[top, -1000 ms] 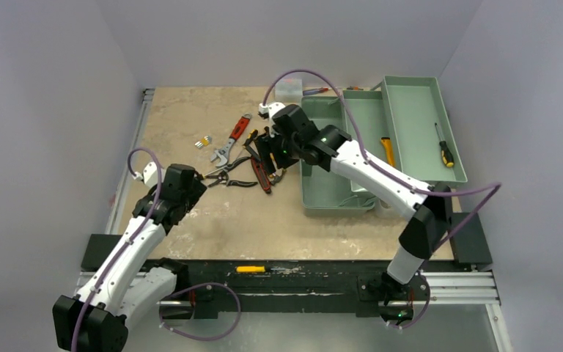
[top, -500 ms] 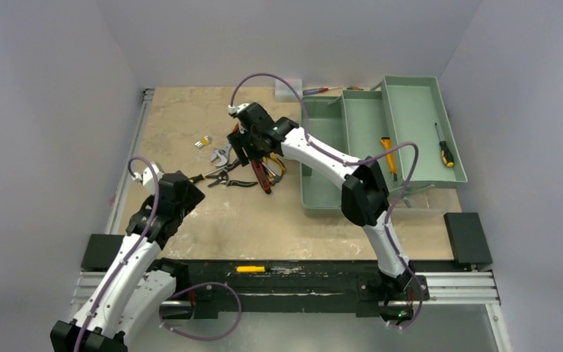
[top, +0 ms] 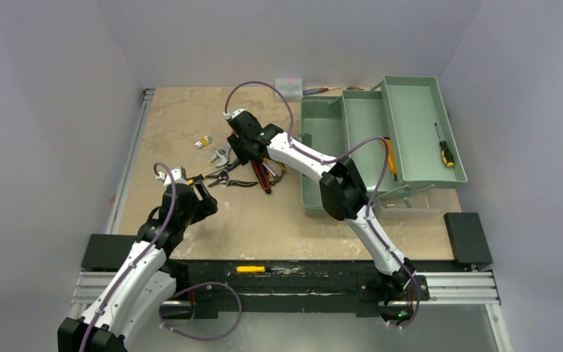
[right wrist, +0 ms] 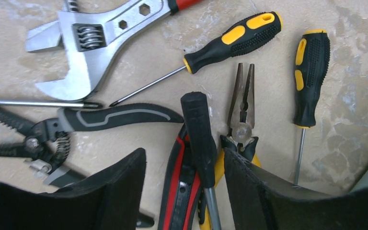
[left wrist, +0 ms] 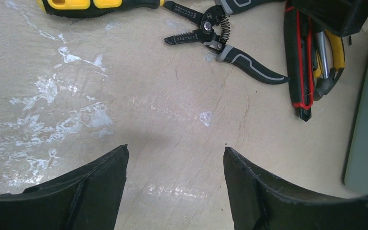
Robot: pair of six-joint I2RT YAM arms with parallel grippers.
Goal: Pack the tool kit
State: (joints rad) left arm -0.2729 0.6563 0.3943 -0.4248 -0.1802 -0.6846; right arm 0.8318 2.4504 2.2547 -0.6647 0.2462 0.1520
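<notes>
The toolbox (top: 314, 192) stands open on the right of the tabletop (top: 183, 110), with its two upper sections swung out to the right. A black-and-yellow screwdriver (top: 446, 152) lies in the section farthest from the base. A yellow-handled tool (top: 389, 157) lies in the middle section, partly behind a cable.

The other tools lie loose in a pile just left of the toolbox. They include an adjustable wrench (right wrist: 88, 43), two black-and-yellow screwdrivers (right wrist: 232, 34) (right wrist: 311, 76), needle-nose pliers (right wrist: 242, 103) and grey-handled wire strippers (right wrist: 52, 132).

The right jaws hang over this pile, just left of the toolbox. They stand apart astride a black handle (right wrist: 199, 127) and a red-and-black utility knife, with a gap showing on both sides of the black handle.

The left jaws are farther left of the toolbox and closer to the arm bases. They are wide apart over bare tabletop with nothing between them. From that wrist, the wire strippers, the red-and-black utility knife and the toolbox's edge (left wrist: 366, 120) lie ahead.
</notes>
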